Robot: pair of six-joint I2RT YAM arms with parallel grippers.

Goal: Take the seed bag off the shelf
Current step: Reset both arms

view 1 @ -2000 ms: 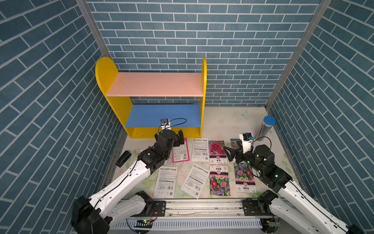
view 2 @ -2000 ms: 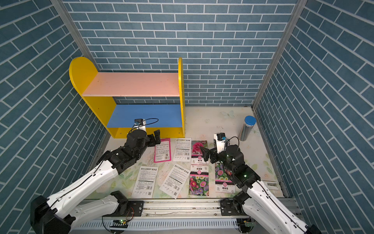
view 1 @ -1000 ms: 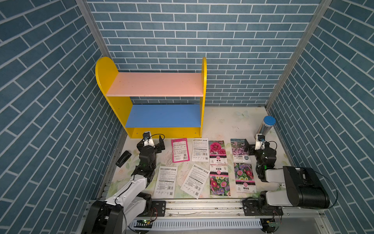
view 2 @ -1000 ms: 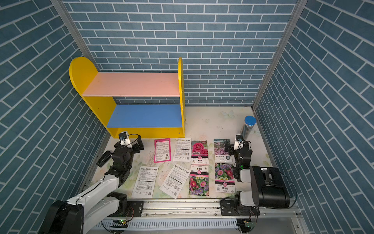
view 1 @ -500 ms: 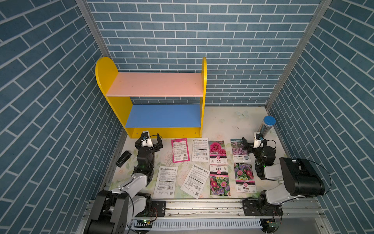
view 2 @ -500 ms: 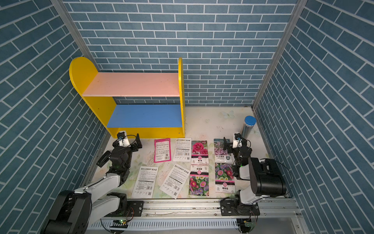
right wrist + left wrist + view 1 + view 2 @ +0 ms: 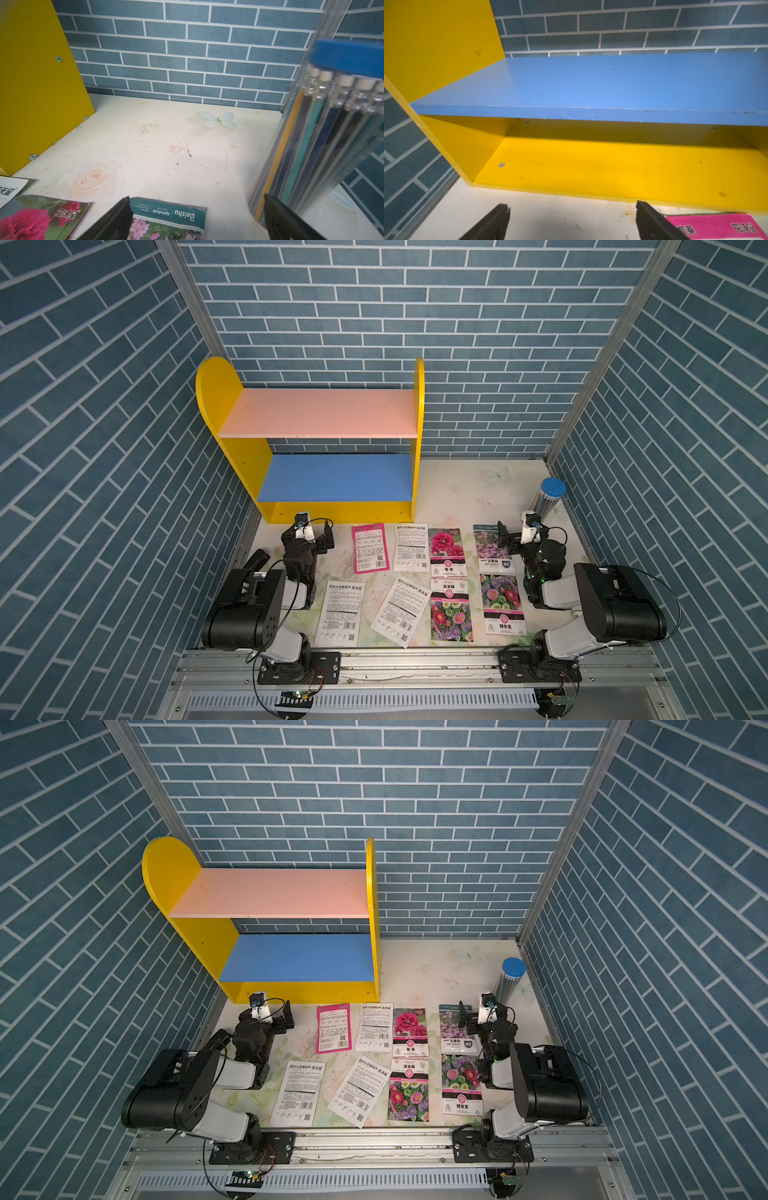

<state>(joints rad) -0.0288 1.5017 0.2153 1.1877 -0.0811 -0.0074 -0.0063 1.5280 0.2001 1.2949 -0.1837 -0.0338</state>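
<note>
The shelf point(image 7: 320, 412) point(image 7: 270, 892) stands at the back left; its pink upper board and blue lower board point(image 7: 591, 83) are both bare. Several seed bags lie flat on the table in front of it, among them a pink bag point(image 7: 370, 547) point(image 7: 716, 226) and a teal-topped flower bag point(image 7: 492, 547) point(image 7: 168, 218). My left gripper point(image 7: 308, 536) point(image 7: 572, 206) is open and empty, low before the shelf's left end. My right gripper point(image 7: 528, 537) point(image 7: 197, 198) is open and empty, over the teal-topped bag's edge.
A clear tube of pencils with a blue cap point(image 7: 548, 497) point(image 7: 322, 135) stands close to my right gripper by the right wall. A small black object point(image 7: 255, 560) lies by the left wall. Brick-pattern walls enclose three sides. Both arms are folded near their bases.
Both arms have drawn back from the bags in the middle and folded toward their bases. Both grippers stayed open and empty. The bags have not moved.
</note>
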